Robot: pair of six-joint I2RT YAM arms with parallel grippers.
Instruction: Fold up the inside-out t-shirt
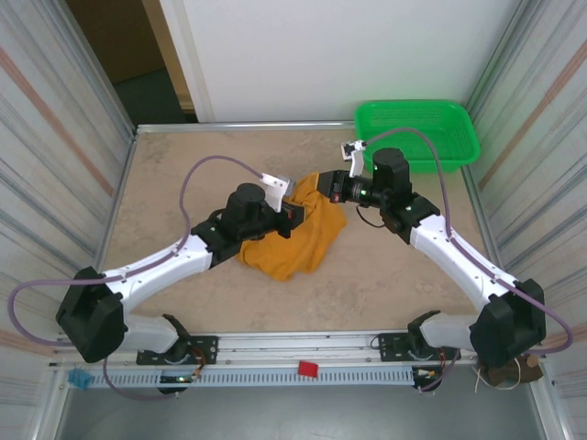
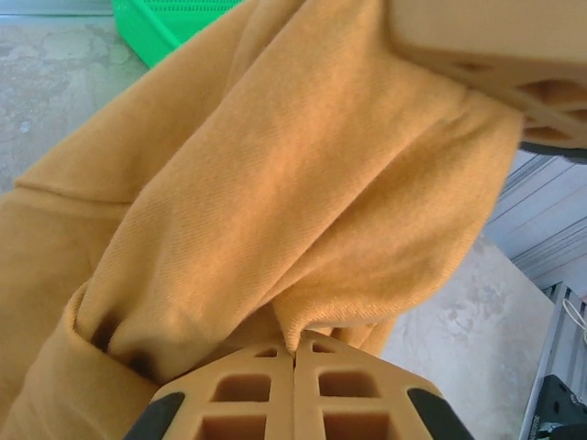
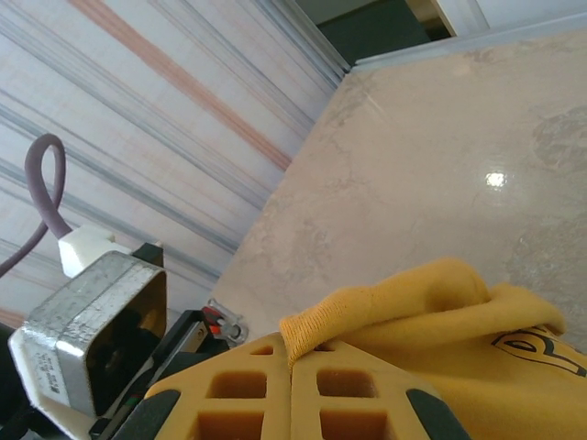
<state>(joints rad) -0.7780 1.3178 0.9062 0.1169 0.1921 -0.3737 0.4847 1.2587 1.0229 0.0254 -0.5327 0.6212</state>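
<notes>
The mustard-orange t-shirt [image 1: 298, 240] hangs bunched between the two arms near the middle of the table, its lower part resting on the surface. My left gripper [image 1: 295, 209] is shut on a fold of the cloth [image 2: 303, 229] at the shirt's left side. My right gripper [image 1: 332, 186] is shut on a ribbed edge [image 3: 316, 321] at the shirt's upper right. In the right wrist view a bit of dark lettered print [image 3: 541, 346] shows on the t-shirt [image 3: 440, 312]. In the left wrist view the right gripper's fingers [image 2: 495, 46] sit at the top right corner.
A green plastic basket [image 1: 417, 133] stands at the back right corner, its rim [image 2: 156, 27] behind the cloth in the left wrist view. Corrugated panels wall both sides of the beige table [image 1: 183, 165]. The left wrist camera housing [image 3: 92, 330] is close to the right fingers.
</notes>
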